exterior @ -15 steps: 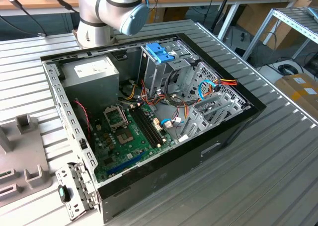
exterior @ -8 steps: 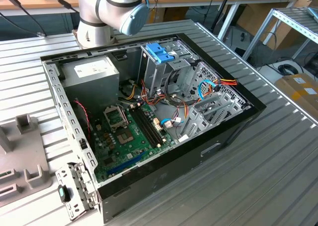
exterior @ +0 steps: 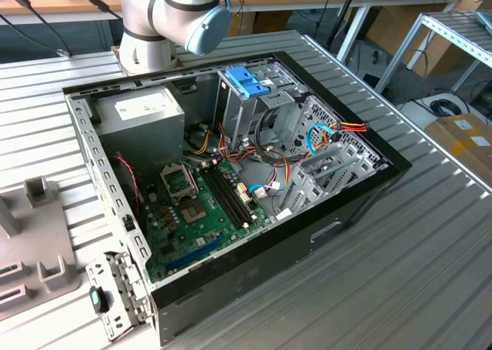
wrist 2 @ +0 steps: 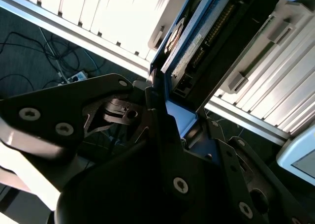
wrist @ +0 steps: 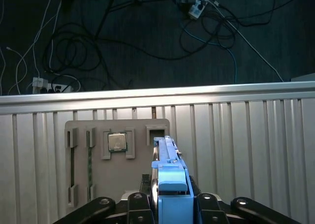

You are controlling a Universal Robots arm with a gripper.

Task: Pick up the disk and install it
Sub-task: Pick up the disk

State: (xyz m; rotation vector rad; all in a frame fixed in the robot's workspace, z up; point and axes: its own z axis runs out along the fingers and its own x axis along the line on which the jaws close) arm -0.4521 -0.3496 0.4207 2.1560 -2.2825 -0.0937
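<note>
Disk (wrist: 170, 182) is clamped edge-on in the closed jaws of the gripper (wrist: 170, 207) and held over the grey fixture tray (wrist: 98, 184); pick-up is judged done. Installation is judged pending: square alignment with the drive cage (exterior: 288, 108) is called for.

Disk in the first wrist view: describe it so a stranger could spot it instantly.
Start at the ribbed silver metal table, then its grey parts tray. Nearer the camera, the black pincer grips the thin metal disk edge-on. Its bright blue plastic frame sets it apart.
</note>
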